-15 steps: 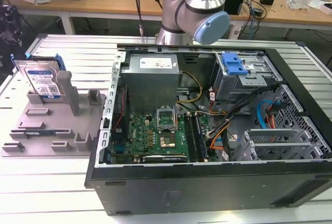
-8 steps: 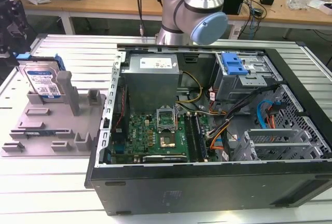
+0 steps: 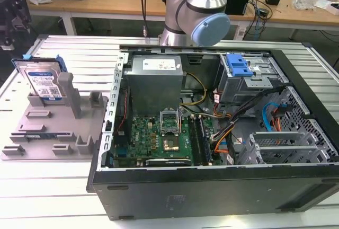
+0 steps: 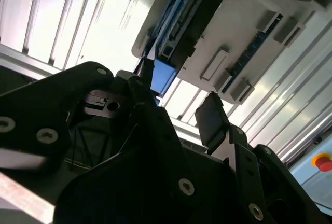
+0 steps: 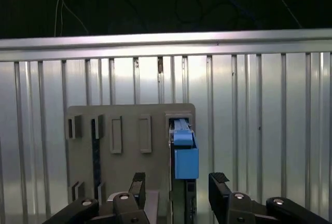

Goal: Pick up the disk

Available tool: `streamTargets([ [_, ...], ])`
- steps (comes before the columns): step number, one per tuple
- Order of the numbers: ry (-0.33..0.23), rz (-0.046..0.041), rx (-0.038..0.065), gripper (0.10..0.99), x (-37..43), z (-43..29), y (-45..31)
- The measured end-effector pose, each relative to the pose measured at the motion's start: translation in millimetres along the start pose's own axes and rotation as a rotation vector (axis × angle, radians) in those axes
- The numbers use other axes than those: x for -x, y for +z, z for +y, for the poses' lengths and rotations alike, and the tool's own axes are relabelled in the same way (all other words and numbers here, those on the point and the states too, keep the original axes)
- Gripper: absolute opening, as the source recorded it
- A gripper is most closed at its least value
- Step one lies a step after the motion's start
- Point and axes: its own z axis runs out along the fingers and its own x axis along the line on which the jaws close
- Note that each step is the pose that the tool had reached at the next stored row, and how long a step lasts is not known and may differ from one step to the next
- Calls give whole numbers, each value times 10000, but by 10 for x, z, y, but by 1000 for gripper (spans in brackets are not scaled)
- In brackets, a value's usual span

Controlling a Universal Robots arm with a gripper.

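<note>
Item: gripper, black, two-fingered. In both wrist views the jaws stood apart and empty, lined up so that the narrow edge of the disk fell between the fingers, short of contact as far as could be judged. Item: the disk, a silver-grey hard drive with blue plastic side rails. It stood on edge in a slot of the grey plastic fixture, at the exterior view's left, label face showing there. Handling, by judgement: rigid metal body, dense for its bulk, smooth faces apt to slip, sensitive to knocks. Best pinched across its thin thickness on the two flat faces, at the free upper edge clear of the posts. Beyond: slatted metal table; open computer case, well apart.
</note>
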Motion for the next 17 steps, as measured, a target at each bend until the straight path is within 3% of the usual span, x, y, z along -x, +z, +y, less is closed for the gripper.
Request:
streamTargets([
  [2, -91, -2, -6, 604, 0, 52, 18],
  [7, -620, -12, -26, 604, 29, 57, 88],
  [17, -364, -3, -10, 604, 69, 55, 157],
])
